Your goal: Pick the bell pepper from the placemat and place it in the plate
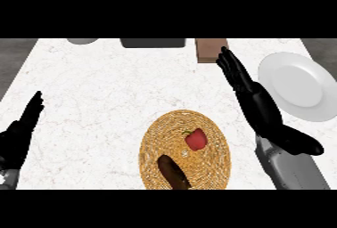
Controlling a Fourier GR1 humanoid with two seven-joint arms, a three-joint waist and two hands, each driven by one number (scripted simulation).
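Note:
A small red bell pepper [196, 139] with a green stem lies on the round woven placemat [172, 129] at the counter's near middle. A white plate [297, 85] sits at the right edge of the counter. My right hand [253, 98] is open, fingers stretched toward the far side, between the placemat and the plate, and touches neither. My left hand [21, 129] rests open at the left edge, fingers up.
A dark brown elongated object [174, 173] lies on the placemat's near part. At the counter's far edge stand a brown block [211, 50], a dark grey box [153, 42] and a grey round object [83, 40].

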